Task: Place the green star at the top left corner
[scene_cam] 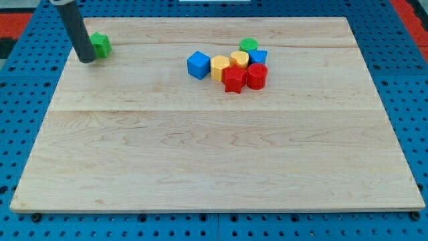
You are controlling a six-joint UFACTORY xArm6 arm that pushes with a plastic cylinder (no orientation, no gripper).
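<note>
My tip (87, 60) rests on the wooden worktop (214, 161) near the view's top left, touching or all but touching the left side of the green star (101, 44), which lies just to its upper right. There are no jaws on this arm, only the rod, so nothing is spread or pinching; the star can only be pushed. The star already sits close to the top left corner, slightly inward from both the top and the left edge. By my judgement the task is nearly done, and what remains is a short nudge up and to the left. For that the tip is on the wrong side: pushing from here would send the star rightward, away from the corner. A good move would carry the tip round to the star's lower right, without brushing it on the way, and then press slowly toward the corner through the star's middle so it does not spin off or slide over the edge. The other blocks, a blue cube (198, 65), yellow blocks (221, 67), a red star (233, 79), a red cylinder (257, 76), another blue block (259, 57) and a green round block (249, 45), cluster well apart toward the view's top centre and should not interfere.
</note>
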